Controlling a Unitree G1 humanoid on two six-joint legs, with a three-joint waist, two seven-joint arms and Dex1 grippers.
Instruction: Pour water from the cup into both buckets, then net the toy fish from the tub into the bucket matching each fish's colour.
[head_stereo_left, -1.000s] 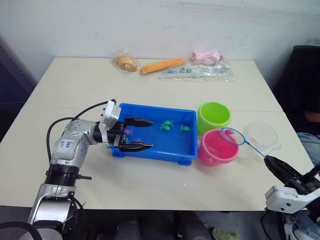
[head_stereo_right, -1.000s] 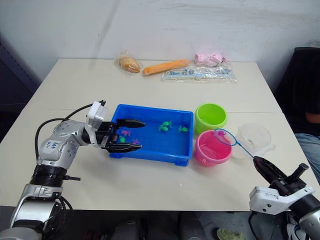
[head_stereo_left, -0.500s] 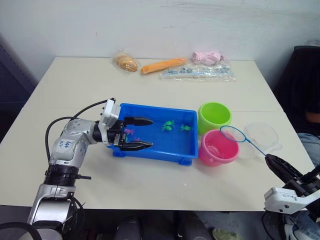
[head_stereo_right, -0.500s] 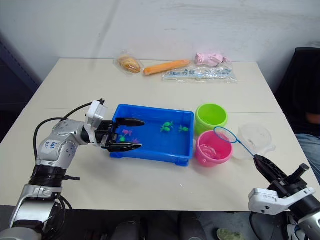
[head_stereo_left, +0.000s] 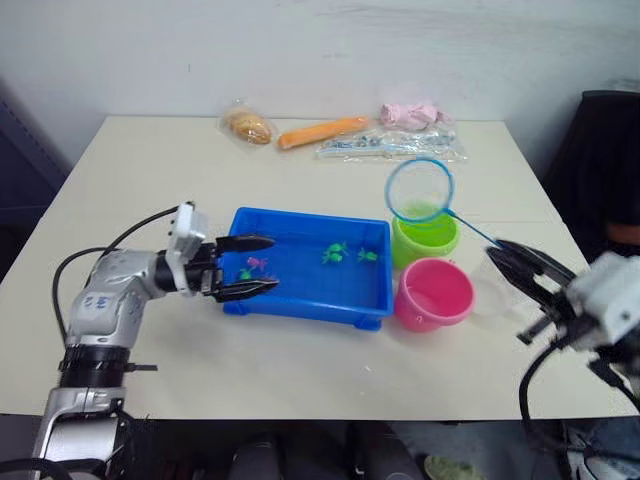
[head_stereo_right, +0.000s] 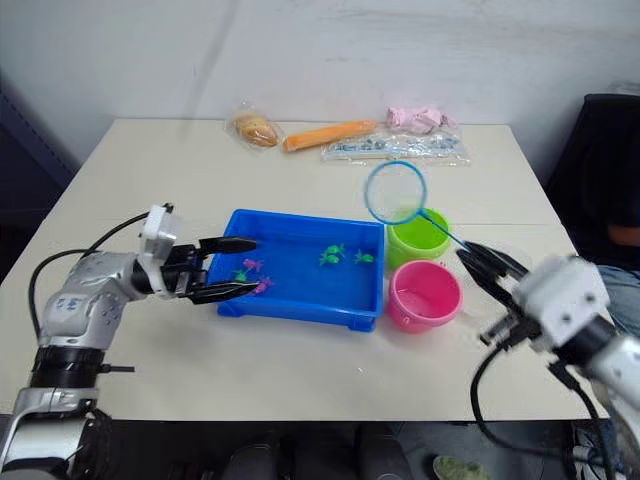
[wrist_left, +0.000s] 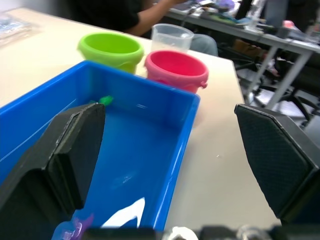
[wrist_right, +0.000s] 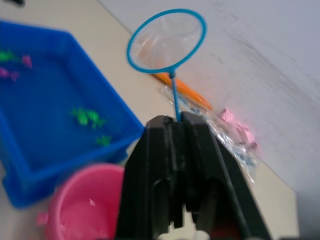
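Note:
The blue tub (head_stereo_left: 312, 217) lies mid-table with green fish (head_stereo_left: 335, 252) and pink fish (head_stereo_left: 257, 264) in it. My left gripper (head_stereo_left: 272, 262) is open, its fingers astride the tub's left end. To the tub's right stand the green bucket (head_stereo_left: 426, 241) and the pink bucket (head_stereo_left: 436, 293), and the clear cup (wrist_left: 171, 37) stands just to the right of them. My right gripper (head_stereo_left: 515, 263) is shut on the thin handle of the net (head_stereo_left: 420, 190). The blue ring hangs in the air above the green bucket, and its mesh (wrist_right: 166, 40) looks empty.
Along the table's far edge lie a bagged bun (head_stereo_left: 249, 125), an orange carrot-like thing (head_stereo_left: 322, 131), a pink item (head_stereo_left: 412, 114) and a clear packet (head_stereo_left: 392, 147). A black chair (head_stereo_left: 608, 150) stands to the right. A person (wrist_left: 145, 10) sits at the table's right side.
My right arm has swung up and inward, lifting the net from over the pink bucket to above the green one. The left gripper has drawn back slightly to the left, still open.

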